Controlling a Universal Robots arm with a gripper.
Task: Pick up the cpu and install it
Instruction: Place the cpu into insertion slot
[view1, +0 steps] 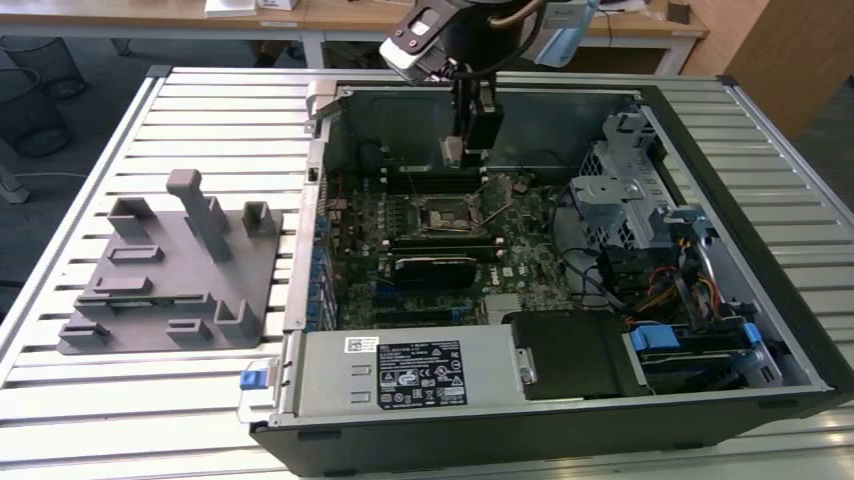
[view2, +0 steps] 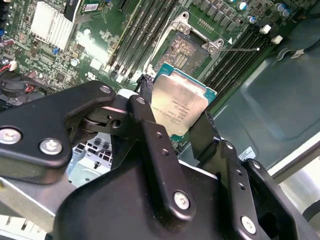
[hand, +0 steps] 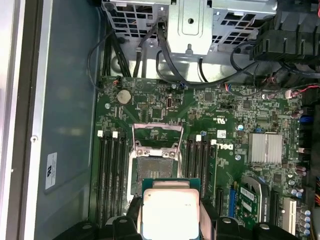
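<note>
The cpu (view2: 177, 107) is a flat square chip with a silvery top and a green rim. My gripper (view2: 172, 117) is shut on it by two opposite edges. In the first wrist view the cpu (hand: 170, 210) hangs above the motherboard, close to the open socket (hand: 152, 167) with its metal frame lifted. The socket (view2: 187, 52) also shows just beyond the chip in the second wrist view. In the exterior view my gripper (view1: 454, 155) reaches down into the open computer case, above and slightly behind the socket (view1: 441, 213).
The computer case (view1: 320, 200) lies open on a slatted metal table (view1: 200, 110). Memory slots (hand: 111, 170) flank the socket. A drive cage (view1: 621, 190) and cables stand at the exterior view's right. A grey fixture block (view1: 174, 270) sits at its left.
</note>
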